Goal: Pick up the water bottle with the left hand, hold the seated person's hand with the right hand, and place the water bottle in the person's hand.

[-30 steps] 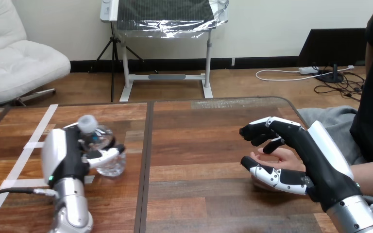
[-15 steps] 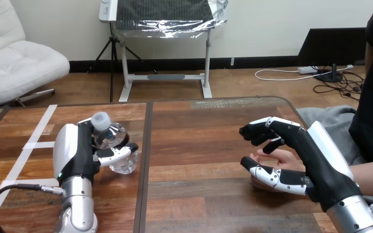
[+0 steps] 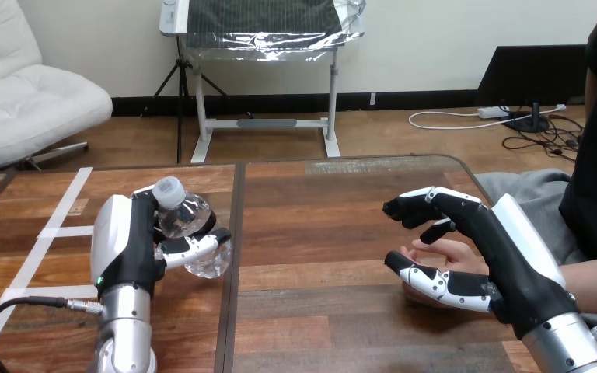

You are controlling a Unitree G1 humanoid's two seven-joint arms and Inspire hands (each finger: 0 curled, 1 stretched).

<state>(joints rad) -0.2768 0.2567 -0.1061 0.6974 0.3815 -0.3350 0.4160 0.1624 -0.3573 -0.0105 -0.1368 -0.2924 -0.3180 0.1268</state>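
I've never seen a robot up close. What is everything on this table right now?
table: one, brown wood, across the view.
tape strips: several, white, on the table's left part.
water bottle: one, clear with white cap, tilted, in the left hand.
person's hand: one, at the right, by the robot's right hand.
left hand: one, black and white, curled round the water bottle.
right hand: one, black and white, open, by the person's hand.

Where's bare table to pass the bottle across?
The wide middle of the table, between the water bottle in the left hand and the open right hand by the person's hand, is bare. It's crowded at both hands.
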